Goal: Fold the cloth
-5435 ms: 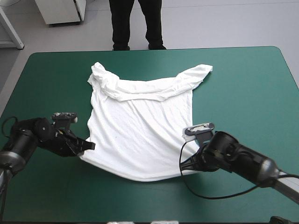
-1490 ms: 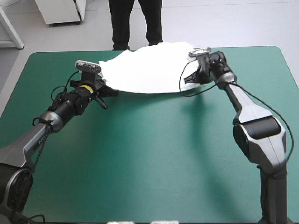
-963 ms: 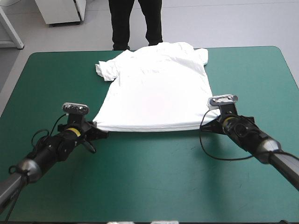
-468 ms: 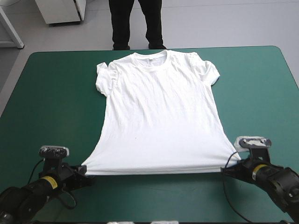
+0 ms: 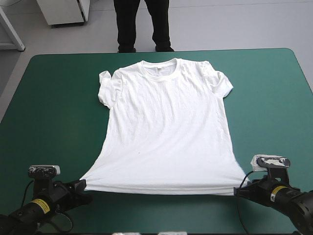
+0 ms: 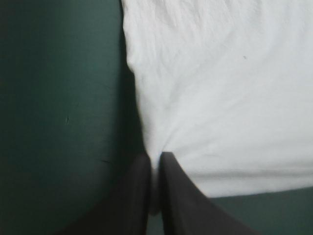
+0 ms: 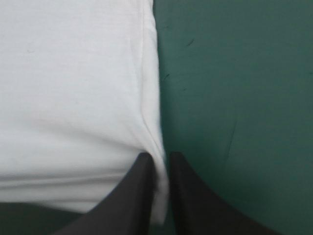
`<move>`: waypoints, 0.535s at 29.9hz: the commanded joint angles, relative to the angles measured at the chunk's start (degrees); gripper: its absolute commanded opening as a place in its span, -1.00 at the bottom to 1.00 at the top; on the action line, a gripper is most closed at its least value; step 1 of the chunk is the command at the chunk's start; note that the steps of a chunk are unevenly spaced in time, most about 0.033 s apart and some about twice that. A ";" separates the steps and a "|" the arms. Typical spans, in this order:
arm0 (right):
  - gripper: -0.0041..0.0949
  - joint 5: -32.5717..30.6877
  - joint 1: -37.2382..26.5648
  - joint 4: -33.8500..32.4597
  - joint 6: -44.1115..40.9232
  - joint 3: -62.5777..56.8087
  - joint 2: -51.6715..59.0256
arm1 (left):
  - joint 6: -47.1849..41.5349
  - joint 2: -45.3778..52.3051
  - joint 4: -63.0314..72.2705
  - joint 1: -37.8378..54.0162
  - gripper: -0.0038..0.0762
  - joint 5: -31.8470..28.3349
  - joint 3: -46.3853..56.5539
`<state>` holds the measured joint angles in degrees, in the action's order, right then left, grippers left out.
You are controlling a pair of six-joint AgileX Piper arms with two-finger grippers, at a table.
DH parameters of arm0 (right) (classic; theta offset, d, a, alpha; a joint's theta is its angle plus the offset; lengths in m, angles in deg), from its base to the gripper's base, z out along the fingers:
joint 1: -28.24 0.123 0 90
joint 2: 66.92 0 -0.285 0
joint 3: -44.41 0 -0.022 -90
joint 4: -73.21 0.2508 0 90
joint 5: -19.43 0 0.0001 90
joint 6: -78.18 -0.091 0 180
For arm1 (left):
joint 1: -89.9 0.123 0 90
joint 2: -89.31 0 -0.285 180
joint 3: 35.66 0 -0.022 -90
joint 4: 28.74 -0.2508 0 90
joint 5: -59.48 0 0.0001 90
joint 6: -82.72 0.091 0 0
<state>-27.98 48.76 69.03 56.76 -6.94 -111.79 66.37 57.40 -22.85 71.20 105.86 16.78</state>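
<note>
The T-shirt (image 5: 166,132) is spread out, front up and hem lifted, in the middle of the teal-green surface (image 5: 54,98). Its long axis runs far-to-near: the collar (image 5: 159,69) points at the far edge and the hem (image 5: 156,188) is held close to the near edge. It's plain white knit, soft and thin, mostly smooth with faint lengthwise ripples. The body flares out toward the hem because both bottom corners are tugged outward.

The left-side sleeve (image 5: 104,88) is bunched and doubled over on itself. The right-side sleeve (image 5: 221,83) is flatter, just a bit rumpled near the shoulder.

The left gripper (image 5: 84,186) is on the hem's left corner and the right gripper (image 5: 238,191) on the right corner, both low over the surface near its front edge. From the high view you can see the hem corners run into the jaws.

The wrist views show it closer: each pair of black jaws is pinched almost together with a sliver of white fabric between them, with the left clenched on the shirt and the right starting to open. The left wrist view shows creases fanning out from the pinch and a tiny dark speck (image 6: 244,58) on the cloth. The right wrist view picks up the stitched side seam (image 7: 143,73) running along the shirt's edge into the jaws, which the high view doesn't resolve.
</note>
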 commanded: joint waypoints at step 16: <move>0.17 -12.05 -0.22 2.17 1.51 23.72 -2.55 | 2.63 -3.34 2.05 0.03 0.38 10.01 -18.77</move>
<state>-40.90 48.76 71.39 57.68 10.23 -114.03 68.86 56.84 -19.24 71.20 117.44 3.81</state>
